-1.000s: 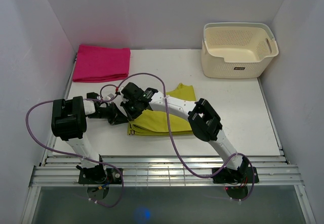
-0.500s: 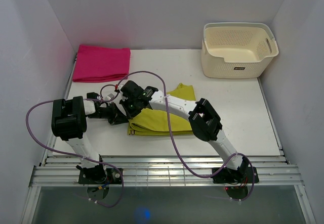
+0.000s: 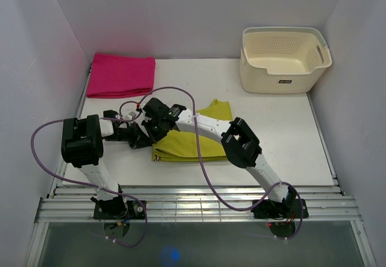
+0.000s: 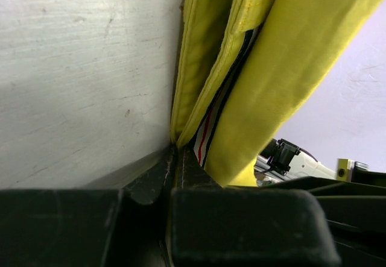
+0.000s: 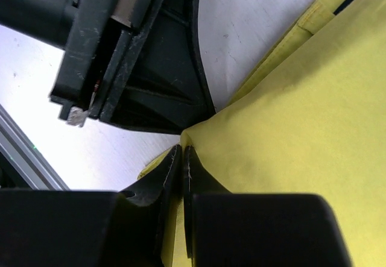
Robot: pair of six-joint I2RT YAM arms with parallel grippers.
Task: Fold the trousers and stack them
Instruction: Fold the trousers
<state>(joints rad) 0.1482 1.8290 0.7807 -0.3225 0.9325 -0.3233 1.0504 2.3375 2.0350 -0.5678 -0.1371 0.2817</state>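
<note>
The trousers [image 3: 178, 146] lie folded small mid-bench, both arms' jaws pinched shut on their left edge; stacking is not yet done.

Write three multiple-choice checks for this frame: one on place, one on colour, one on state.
1. Where is the pink cloth? A far-left corner of the table; B inside a drawer; C draped on an arm.
2. What colour is the basket? A black; B cream; C blue.
3. How is the right gripper? A wide open; B out of view; C shut on the trousers.
Key: A, it lies by the far-left wall; B, pale cream plastic; C, its tips pinch the yellow fabric's corner.
</note>
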